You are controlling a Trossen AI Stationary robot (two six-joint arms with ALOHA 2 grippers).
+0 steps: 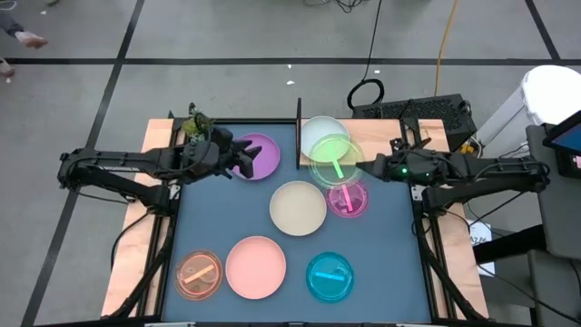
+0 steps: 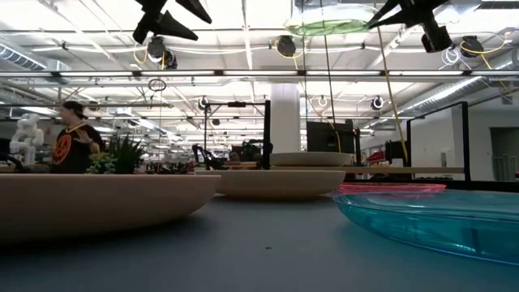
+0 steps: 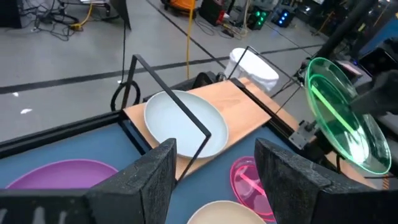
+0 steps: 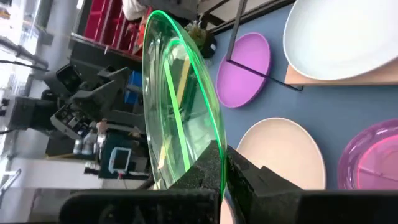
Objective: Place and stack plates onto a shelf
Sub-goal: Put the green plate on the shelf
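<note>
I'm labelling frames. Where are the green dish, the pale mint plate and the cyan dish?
green dish (image 4: 180,112): right wrist view, its translucent face.
pale mint plate (image 3: 180,121): left wrist view, its centre.
cyan dish (image 1: 329,276): high view, its centre.

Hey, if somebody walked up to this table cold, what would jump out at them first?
Probably the translucent green dish, pinched at its rim by the right gripper and held in the air over the pale mint plate that already lies on the wooden shelf. Next, the bright spread on the blue mat: purple plate below the open left gripper, cream plate in the middle, orange dish, pink plate and cyan dish along the near edge.
</note>
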